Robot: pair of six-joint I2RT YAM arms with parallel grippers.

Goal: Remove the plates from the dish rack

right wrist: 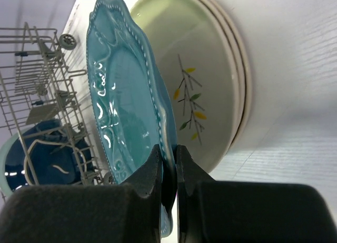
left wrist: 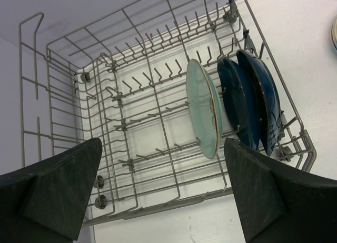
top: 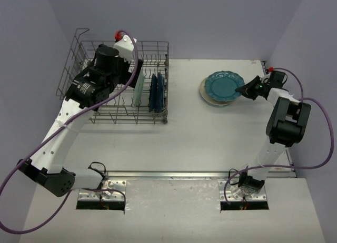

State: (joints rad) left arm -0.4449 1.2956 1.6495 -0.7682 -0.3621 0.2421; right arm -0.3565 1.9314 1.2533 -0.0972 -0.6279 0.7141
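Note:
The grey wire dish rack (top: 152,43) stands at the back left. Three plates stand on edge at its right end: a pale blue-green one (left wrist: 202,109) and two dark blue ones (left wrist: 239,101) (left wrist: 263,95). My left gripper (left wrist: 163,148) hangs open over the rack's near side, nothing between its fingers. At the back right, my right gripper (right wrist: 169,164) is shut on the rim of the teal scalloped plate (right wrist: 121,106), which is tilted over a stack of cream plates (right wrist: 210,95). The top cream plate has a twig motif. The teal plate (top: 224,86) covers most of that stack.
The rack's tall wire sides (left wrist: 37,95) rise to the left of my left gripper. White table (top: 200,143) stretches between the rack and the plate stack. A metal strip (top: 174,175) runs along the near edge. Purple walls close off the back and sides.

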